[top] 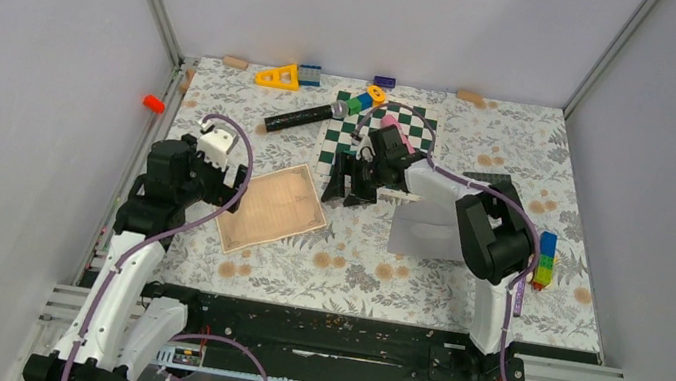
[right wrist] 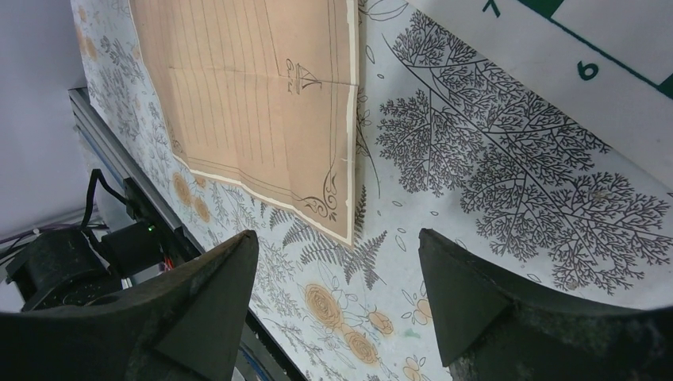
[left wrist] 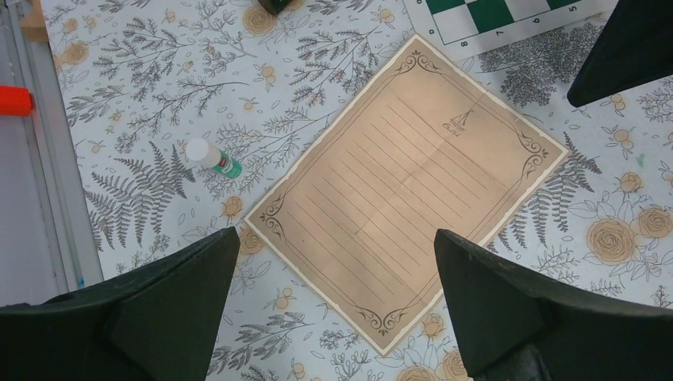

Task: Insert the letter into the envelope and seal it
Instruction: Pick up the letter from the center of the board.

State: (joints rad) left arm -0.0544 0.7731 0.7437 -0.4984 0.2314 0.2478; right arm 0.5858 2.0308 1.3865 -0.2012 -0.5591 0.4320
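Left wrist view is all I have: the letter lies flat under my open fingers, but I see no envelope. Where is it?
Observer: The envelope lies flat on the cloth to the right of the letter, outside your frame. The right arm reaches over its right side.
Operator: And the dark shape at my top right corner?
Observer: That is the right gripper, open and empty. It hovers between letter and envelope, by the near corner of the chessboard mat.
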